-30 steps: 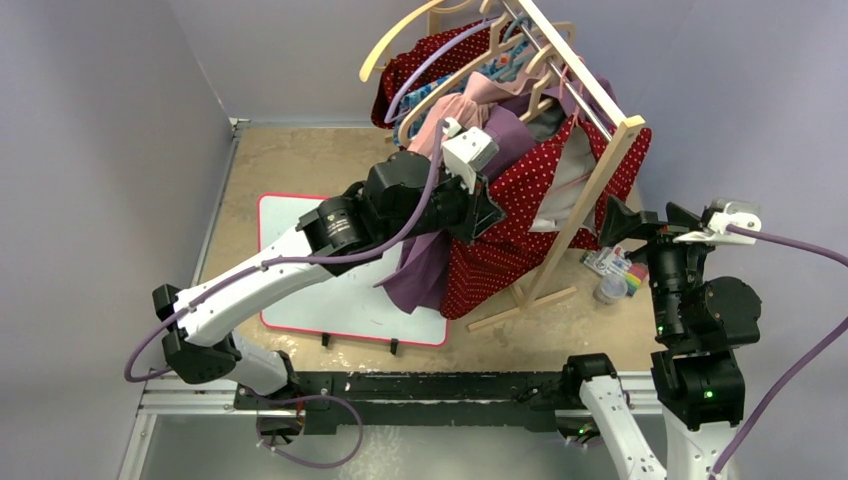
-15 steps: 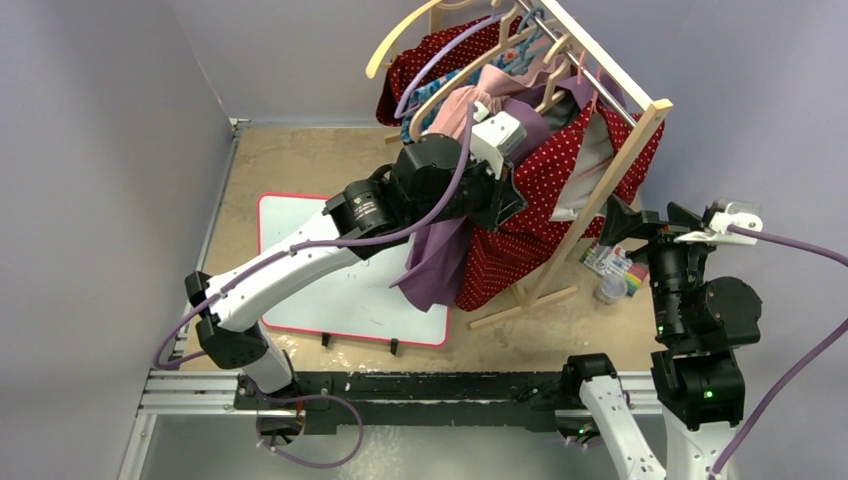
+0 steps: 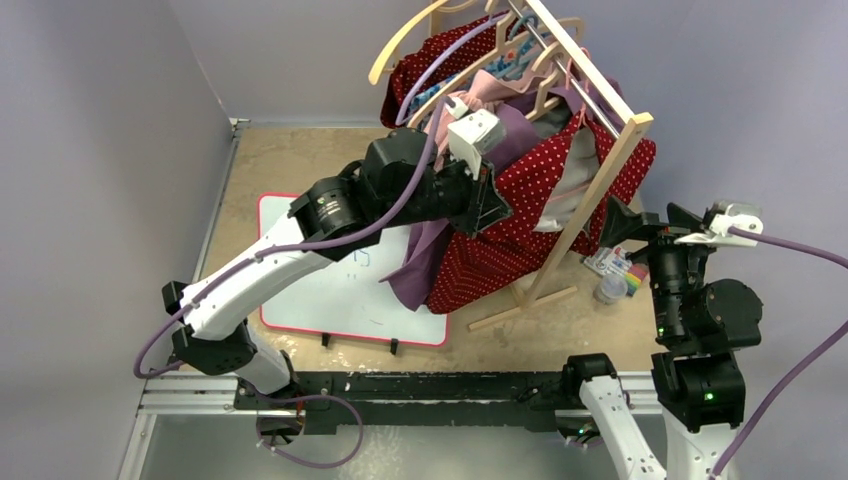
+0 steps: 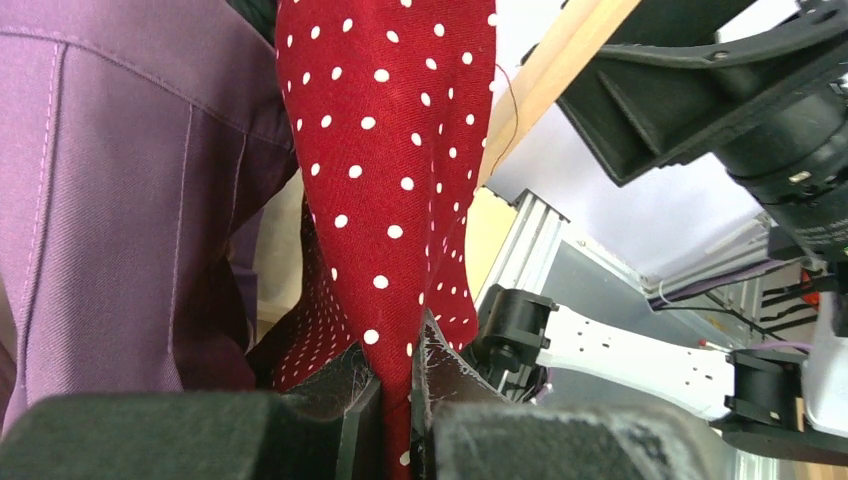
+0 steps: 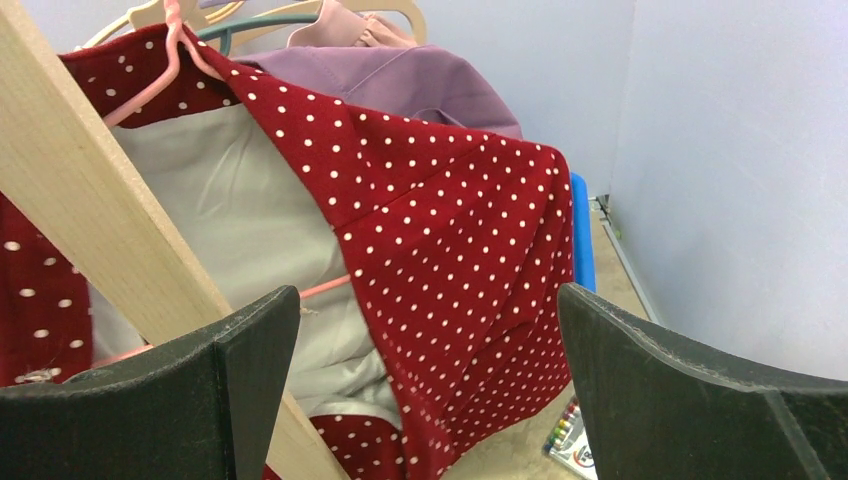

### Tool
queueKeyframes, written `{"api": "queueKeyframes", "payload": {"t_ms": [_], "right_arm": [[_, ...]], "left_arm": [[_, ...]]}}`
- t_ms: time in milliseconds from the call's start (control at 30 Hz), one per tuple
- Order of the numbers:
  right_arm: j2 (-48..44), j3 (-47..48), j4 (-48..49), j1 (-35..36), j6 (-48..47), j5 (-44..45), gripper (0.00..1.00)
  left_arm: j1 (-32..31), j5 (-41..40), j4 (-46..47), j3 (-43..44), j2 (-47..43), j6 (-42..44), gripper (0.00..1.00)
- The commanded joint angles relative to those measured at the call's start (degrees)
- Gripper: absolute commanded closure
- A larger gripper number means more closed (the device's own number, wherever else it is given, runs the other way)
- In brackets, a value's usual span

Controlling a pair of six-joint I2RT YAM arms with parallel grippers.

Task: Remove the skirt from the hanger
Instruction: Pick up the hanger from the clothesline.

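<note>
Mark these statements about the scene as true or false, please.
1. The left gripper is shut on the red dotted skirt. True.
2. The right gripper grips the wooden rack. False: it is open and holds nothing.
3. A purple garment hangs beside the skirt. True.
4. The whiteboard lies to the right of the rack. False: it lies to its left.
</note>
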Motion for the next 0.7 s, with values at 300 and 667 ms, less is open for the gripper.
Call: {"api": "queueKeyframes", "payload": {"t_ms": [300,667], "right_arm": [[-1.0,2.0,1.5,-0.2,0.2,-0.6,0.01],[-0.9,0.7,2.7,-0.2,0.9,-0.7,0.01]], "left_arm": [[-0.1,-2.2,-5.0,19.6,2.6,9.7,1.0],[-0.1,-5.4,4.4,21.4,4.8,12.9,1.0]]}}
